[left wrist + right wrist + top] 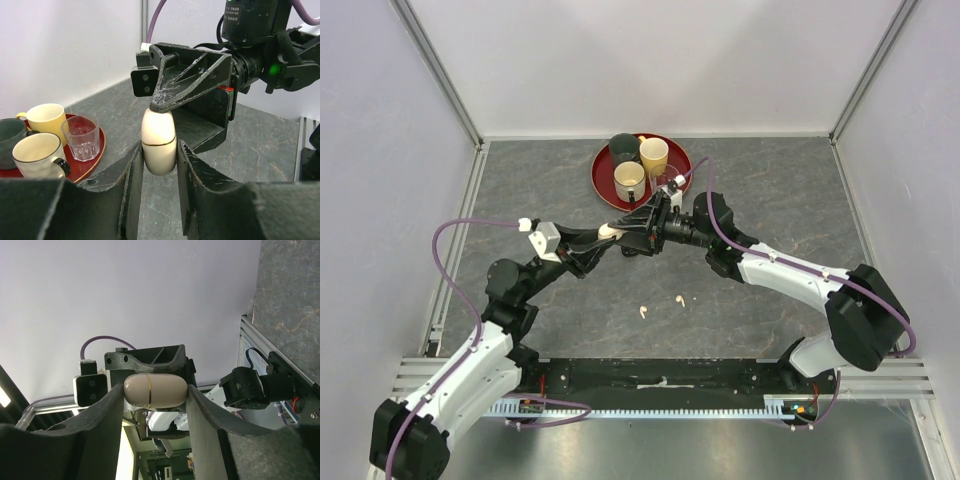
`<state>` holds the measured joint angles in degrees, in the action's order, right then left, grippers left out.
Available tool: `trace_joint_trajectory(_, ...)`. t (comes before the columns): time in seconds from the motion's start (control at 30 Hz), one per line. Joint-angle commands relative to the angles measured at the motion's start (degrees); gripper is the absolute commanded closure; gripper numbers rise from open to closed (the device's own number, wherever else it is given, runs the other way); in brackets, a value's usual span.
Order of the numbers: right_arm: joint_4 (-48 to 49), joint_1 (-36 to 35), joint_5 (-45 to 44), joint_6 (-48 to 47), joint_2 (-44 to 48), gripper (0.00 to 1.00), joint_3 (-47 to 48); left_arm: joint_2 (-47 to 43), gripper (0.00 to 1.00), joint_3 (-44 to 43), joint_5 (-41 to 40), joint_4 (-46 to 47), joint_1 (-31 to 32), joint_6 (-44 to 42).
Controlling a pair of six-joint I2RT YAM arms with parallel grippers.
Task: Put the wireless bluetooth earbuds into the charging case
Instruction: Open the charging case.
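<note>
The cream charging case (pixel 610 231), closed and with a thin gold seam, hangs above the table's middle with both grippers on it. My left gripper (pixel 158 150) presses its lower half (pixel 158 145) between both fingers. My right gripper (pixel 155 392) is shut on the case (pixel 155 390) end to end, coming from the opposite side (pixel 632 226). Two cream-white earbuds (pixel 643 311) (pixel 679 299) lie on the grey table nearer the arm bases, apart from both grippers.
A red round tray (pixel 603 185) at the back centre carries a dark cup (pixel 623 147), a yellow cup (pixel 653 155), a cream cup (pixel 629 180) and a clear glass (pixel 672 183). White walls with aluminium posts enclose the table.
</note>
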<state>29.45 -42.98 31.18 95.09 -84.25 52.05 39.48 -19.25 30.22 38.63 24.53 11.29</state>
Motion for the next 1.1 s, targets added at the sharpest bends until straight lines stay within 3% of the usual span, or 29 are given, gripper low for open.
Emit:
trace_joint_trajectory(0.0,1.8,-0.4,0.6,0.0,-0.7,0.83,2.4,1.6,0.6,-2.5,1.5,0.6,0.3,1.5)
trace_joint_trajectory(0.37,2.7,-0.4,1.0,0.8,-1.4,0.83,2.3,3.1,0.59,-2.4,1.6,2.6,0.3,2.8)
trace_joint_trajectory(0.47,2.9,-0.4,1.2,0.9,-1.7,0.83,2.3,3.2,0.63,-2.0,1.5,3.5,0.3,2.9)
trace_joint_trajectory(0.63,3.3,-0.5,1.3,1.3,-1.8,0.82,2.0,3.1,0.88,-1.5,1.9,4.1,0.3,2.5)
trace_joint_trajectory(0.7,3.5,-0.4,1.4,1.2,-1.8,0.75,1.8,3.0,0.97,-1.1,1.9,4.4,0.3,2.4)
trace_joint_trajectory(0.73,3.7,-0.4,1.5,0.9,-1.8,0.51,1.8,2.9,0.98,-1.0,1.6,4.4,0.3,2.4)
trace_joint_trajectory(0.83,2.5,-0.1,2.0,-2.2,-1.4,0.27,2.4,2.1,0.98,0.2,0.7,6.0,0.2,2.8)
trace_joint_trajectory(0.87,1.8,0.2,2.0,-3.5,-1.2,0.13,2.9,1.7,0.98,0.9,0.6,6.5,0.2,2.9)
trace_joint_trajectory(0.93,-2.8,0.9,0.8,-8.1,0.6,0.02,3.8,1.3,0.98,1.6,0.4,7.6,0.3,3.5)
trace_joint_trajectory(1.07,-17.7,1.6,-6.7,-26.8,5.9,0.02,9.4,0.5,0.98,2.4,1.7,8.5,0.3,3.6)
